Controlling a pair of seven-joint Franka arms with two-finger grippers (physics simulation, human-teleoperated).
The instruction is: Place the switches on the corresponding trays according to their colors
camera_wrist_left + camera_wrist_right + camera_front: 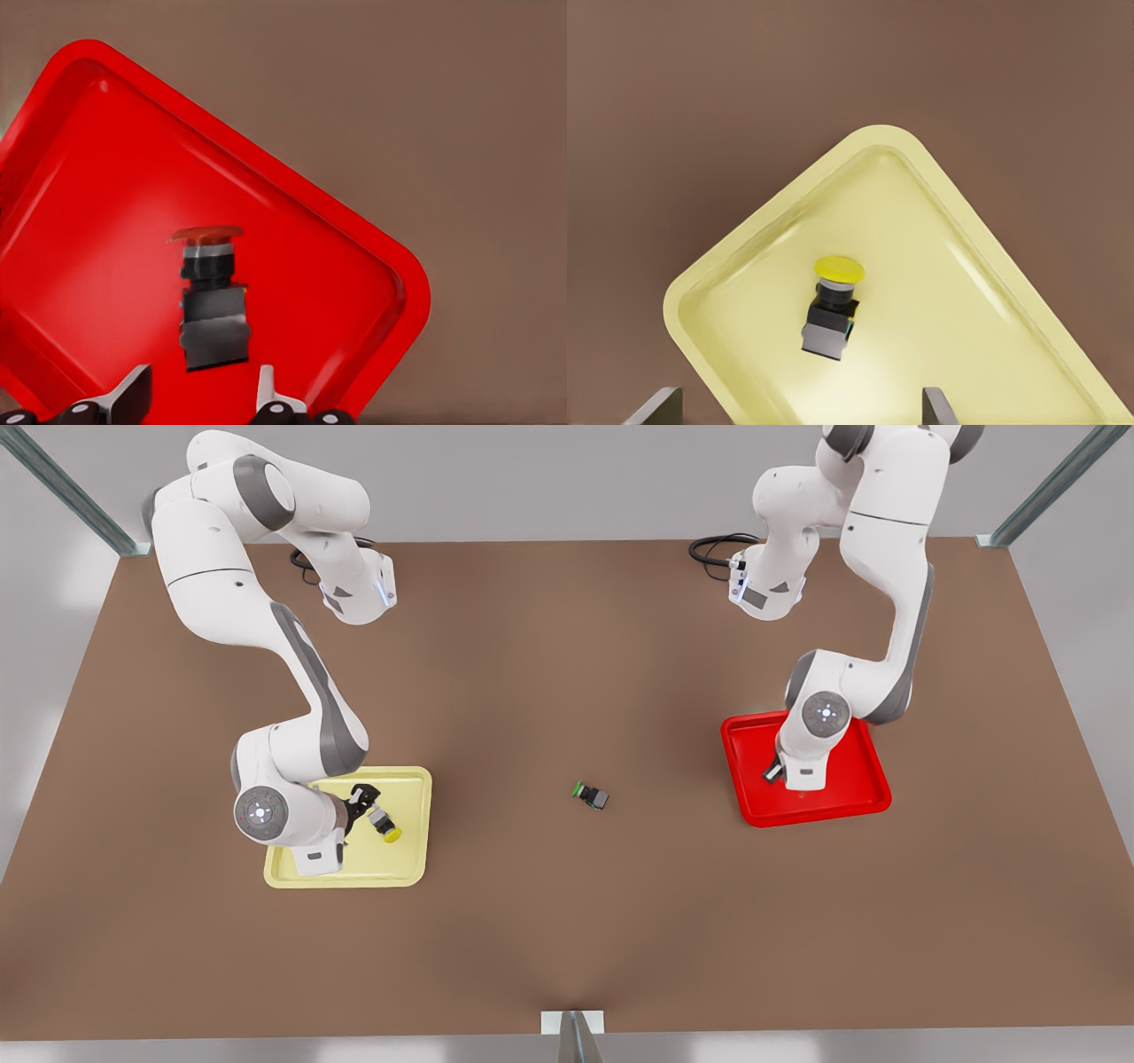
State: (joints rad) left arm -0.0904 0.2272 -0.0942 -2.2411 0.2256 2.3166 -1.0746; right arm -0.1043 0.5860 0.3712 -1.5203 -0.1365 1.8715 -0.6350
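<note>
I am a pair of white arms working over a brown worktop [549,646].

My right end effector [368,802] hovers over the pale yellow tray [407,868], which sits at about eight o'clock in the front view. In the right wrist view its two fingertips [656,407] stand wide apart with nothing between them, so it is open. The yellow switch [831,305] lies on the tray floor, away from both fingertips, its round cap pointing away from the wrist. In the front view the same switch [384,825] lies just beside my end effector, inside the rim.

My left end effector [780,772] is low over the bright red tray [833,808], at about three o'clock in the front view. In the left wrist view the red switch [211,297] lies on the red tray [89,177] floor. My fingertips [133,394] sit either side of its grey base with a gap showing on each side, so I judge them spread and not gripping.

A third small switch with a green cap [590,794] lies on the bare worktop between the two trays, well apart from both. No green tray is in sight.

By my judgement both coloured switches are in their matching trays, so the sorting looks done; what remains is to lift both arms clear.
</note>
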